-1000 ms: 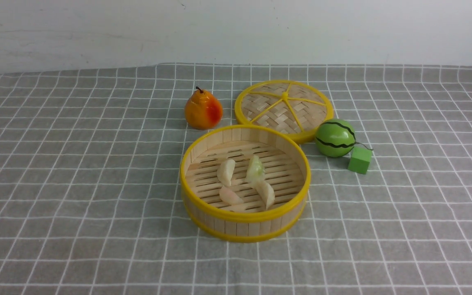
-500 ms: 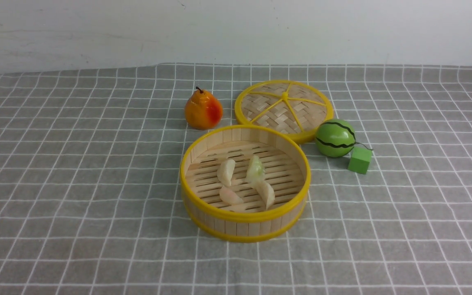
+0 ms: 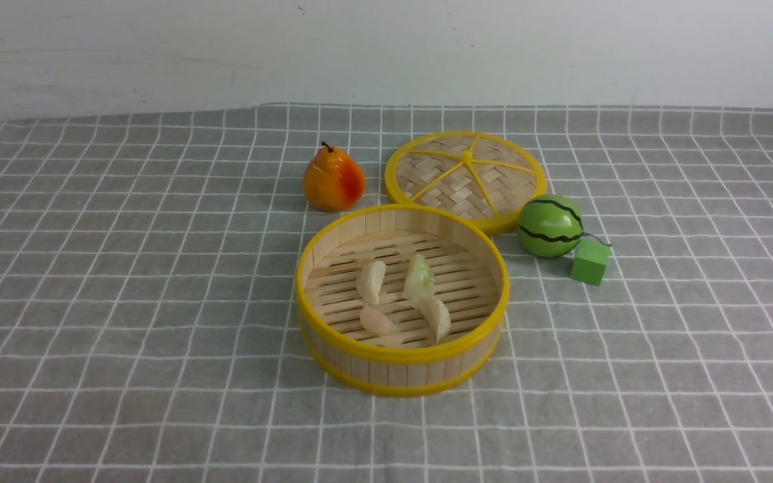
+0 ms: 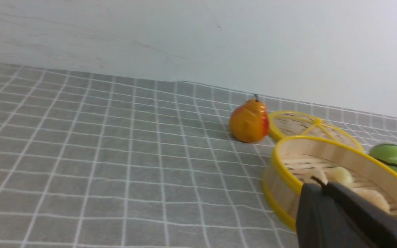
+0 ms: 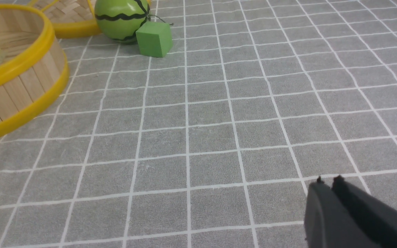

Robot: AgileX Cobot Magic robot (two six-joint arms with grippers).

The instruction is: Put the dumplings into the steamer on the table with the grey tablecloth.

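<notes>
Four dumplings [image 3: 401, 300] lie inside the steamer [image 3: 402, 365], which sits on the grey tablecloth [image 3: 125, 282] covering the table [image 3: 695, 376], near the middle of the front view. Nearest the robot, the left gripper [image 4: 317, 187] shows in its wrist view with its dark fingers pressed together and nothing between them, hanging high over the cloth, well to the left of the steamer. The right gripper [image 5: 328, 182] likewise has its fingers together and empty, above bare cloth well apart from the steamer. Within the basket, the pink dumpling [image 3: 378, 320] and one cream-white dumpling [image 3: 436, 316] rest closest to the near rim; another cream-white one [image 3: 370, 282] and the pale green one [image 3: 419, 277] stand just behind them. Farther back and to the right, a green cube [image 3: 590, 261] sits just beside a striped green ball [image 3: 550, 226]. Beyond the steamer lies a flat woven lid [image 3: 466, 178], its edge touching the steamer's far rim, and an orange pear [image 3: 333, 180] stands left of the lid. A pale wall [image 3: 386, 47] closes the scene.
</notes>
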